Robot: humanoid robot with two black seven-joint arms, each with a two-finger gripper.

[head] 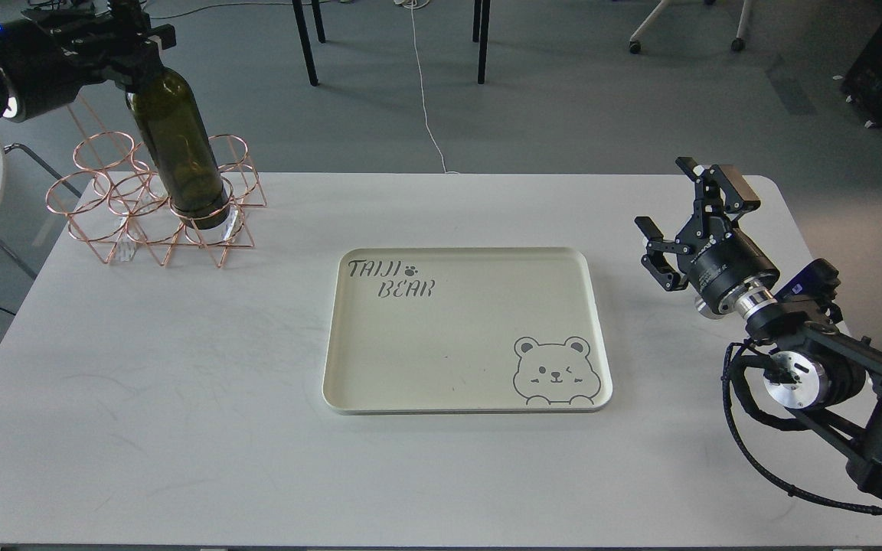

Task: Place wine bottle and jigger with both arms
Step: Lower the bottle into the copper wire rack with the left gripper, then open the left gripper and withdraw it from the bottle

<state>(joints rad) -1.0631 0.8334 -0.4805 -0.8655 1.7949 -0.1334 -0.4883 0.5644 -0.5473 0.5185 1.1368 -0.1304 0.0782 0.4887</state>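
Note:
The dark olive-green wine bottle (179,149) stands slightly tilted, its base lowered into a front ring of the copper wire rack (104,218) at the table's back left. My left gripper (133,42) is shut on the bottle's neck at the top left, hiding the neck. My right gripper (687,218) is open and empty, held above the table's right side, right of the tray. The jigger is not in view.
A cream tray (465,398) printed "TAIJI BEAR" with a bear drawing lies empty at the table's centre. The white table (181,398) runs from front to back. Chair legs and a cable stand on the floor behind.

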